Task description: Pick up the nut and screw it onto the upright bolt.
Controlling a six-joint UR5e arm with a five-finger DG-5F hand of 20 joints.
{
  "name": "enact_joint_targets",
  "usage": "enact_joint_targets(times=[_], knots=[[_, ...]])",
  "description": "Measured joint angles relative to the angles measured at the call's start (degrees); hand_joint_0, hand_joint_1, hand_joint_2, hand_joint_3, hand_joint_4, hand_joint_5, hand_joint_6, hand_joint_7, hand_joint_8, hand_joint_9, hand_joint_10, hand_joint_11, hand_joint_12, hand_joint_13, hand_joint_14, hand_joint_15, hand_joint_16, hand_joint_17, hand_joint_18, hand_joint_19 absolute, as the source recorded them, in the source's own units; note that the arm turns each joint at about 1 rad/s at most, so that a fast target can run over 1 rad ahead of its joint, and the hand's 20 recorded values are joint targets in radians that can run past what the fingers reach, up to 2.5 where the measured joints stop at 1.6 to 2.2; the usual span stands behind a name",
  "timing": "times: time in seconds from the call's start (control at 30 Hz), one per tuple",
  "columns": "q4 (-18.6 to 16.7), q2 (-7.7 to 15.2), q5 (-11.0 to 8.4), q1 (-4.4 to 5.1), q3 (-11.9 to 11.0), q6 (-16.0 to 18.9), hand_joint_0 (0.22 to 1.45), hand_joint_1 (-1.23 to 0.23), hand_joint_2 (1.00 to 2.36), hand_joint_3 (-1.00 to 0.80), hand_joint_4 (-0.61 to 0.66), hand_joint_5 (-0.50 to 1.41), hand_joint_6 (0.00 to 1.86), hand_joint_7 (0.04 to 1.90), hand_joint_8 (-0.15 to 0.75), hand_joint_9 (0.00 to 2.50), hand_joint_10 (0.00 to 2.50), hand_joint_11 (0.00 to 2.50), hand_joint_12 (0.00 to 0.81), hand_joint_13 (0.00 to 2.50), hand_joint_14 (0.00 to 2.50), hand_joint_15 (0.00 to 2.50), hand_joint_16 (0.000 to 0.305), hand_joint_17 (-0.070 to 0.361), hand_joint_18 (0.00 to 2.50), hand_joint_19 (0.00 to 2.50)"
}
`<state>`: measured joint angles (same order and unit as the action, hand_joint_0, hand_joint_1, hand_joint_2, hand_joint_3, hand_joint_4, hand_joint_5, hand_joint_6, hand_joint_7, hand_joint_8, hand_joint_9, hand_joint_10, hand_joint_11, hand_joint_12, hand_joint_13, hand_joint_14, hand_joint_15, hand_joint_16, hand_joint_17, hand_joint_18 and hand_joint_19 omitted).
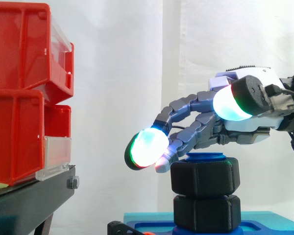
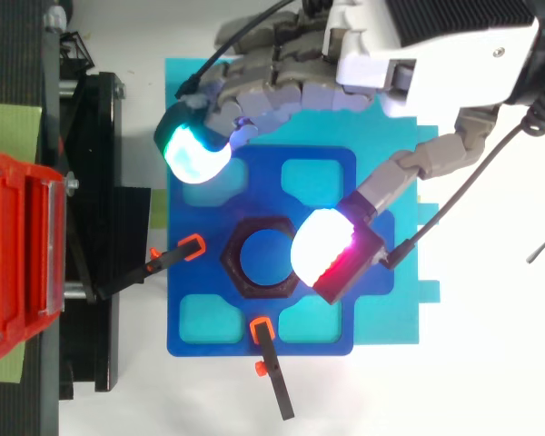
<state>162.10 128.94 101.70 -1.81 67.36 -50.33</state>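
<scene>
A black hex nut (image 1: 205, 176) sits near the top of the upright blue bolt (image 1: 206, 156), with a second black nut (image 1: 205, 212) below it. From above, the nut (image 2: 241, 272) rings the bolt (image 2: 265, 257) at the middle of the blue fixture (image 2: 322, 168). My hand (image 1: 252, 131) hovers just above and to the right of the bolt. Its fingers (image 1: 186, 105) reach out leftward past the nut, relaxed and holding nothing. A glowing fingertip (image 2: 320, 247) hangs over the nut's right edge; another fingertip (image 2: 195, 153) lies off to the upper left.
Red bins (image 1: 19, 93) stand stacked on a black stand (image 1: 29, 200) at the left. The blue fixture rests on a teal plate (image 2: 404, 313). Two black clamps with orange tips (image 2: 193, 245) (image 2: 262, 329) hold the fixture at its left and front edges.
</scene>
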Motion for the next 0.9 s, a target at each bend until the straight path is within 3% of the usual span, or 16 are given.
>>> enact_joint_targets(times=[0.43, 0.9], knots=[[1.43, 0.05, -1.23, 1.85, 0.12, -0.09, 0.41, -0.44, 1.0, -0.5, 0.18, -0.19, 0.5, 0.64, 0.273, 0.48, 0.0, 0.0, 0.397, 0.16, 0.0, 0.0, 0.059, 0.133, 0.0, 0.0], [4.04, 0.04, -1.29, 2.38, 0.15, -0.12, 0.43, -0.44, 1.0, -0.5, 0.22, -0.15, 0.5, 0.75, 0.282, 0.57, 0.0, 0.0, 0.389, 0.23, 0.0, 0.0, 0.056, 0.127, 0.0, 0.0]])
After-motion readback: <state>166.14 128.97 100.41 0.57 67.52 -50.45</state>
